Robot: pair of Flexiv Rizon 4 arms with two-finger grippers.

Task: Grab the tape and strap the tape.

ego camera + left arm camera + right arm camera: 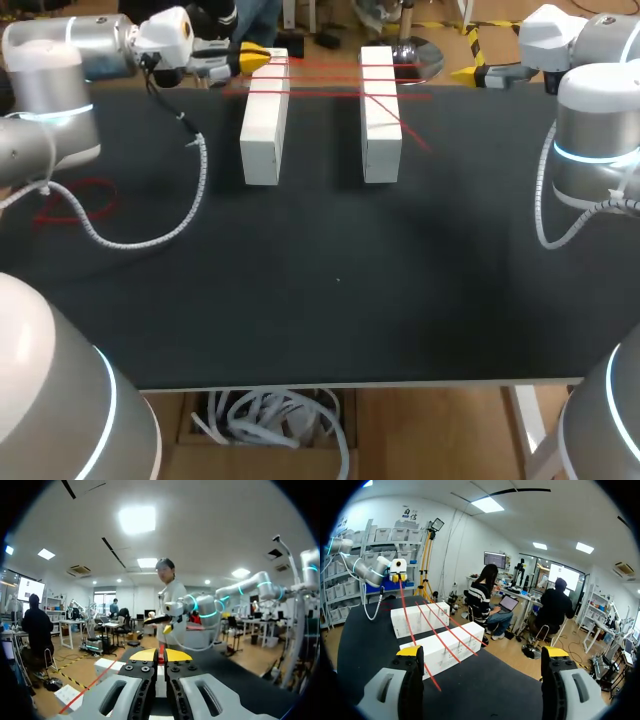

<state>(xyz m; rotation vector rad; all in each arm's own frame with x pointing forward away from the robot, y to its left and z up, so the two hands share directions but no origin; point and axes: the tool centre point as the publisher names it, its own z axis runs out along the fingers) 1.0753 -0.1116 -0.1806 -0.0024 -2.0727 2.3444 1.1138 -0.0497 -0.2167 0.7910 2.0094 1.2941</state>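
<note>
Two white blocks stand side by side at the far end of the black counter (330, 290), the left block (265, 125) and the right block (381, 115) parallel and apart. Red tape (330, 80) runs in several taut strands across the tops of both blocks near their far ends. One strand slants over the right block and down onto the counter beyond its outer side.

The left end effector (255, 57) hovers just over the far end of the left block. Its yellow tips are clenched together on the tape, and the left wrist view shows a thin red strip pinched between them. In the right wrist view a strand leads from that end effector down to the blocks.

The right end effector (482, 652) sits at the counter's far right corner, well apart from the blocks. Its fingers are spread wide and released, with nothing between them.

A loose tangle of red tape (75, 205) lies on the counter near its left edge, beside the left arm's coiled white cable (150, 235).
</note>
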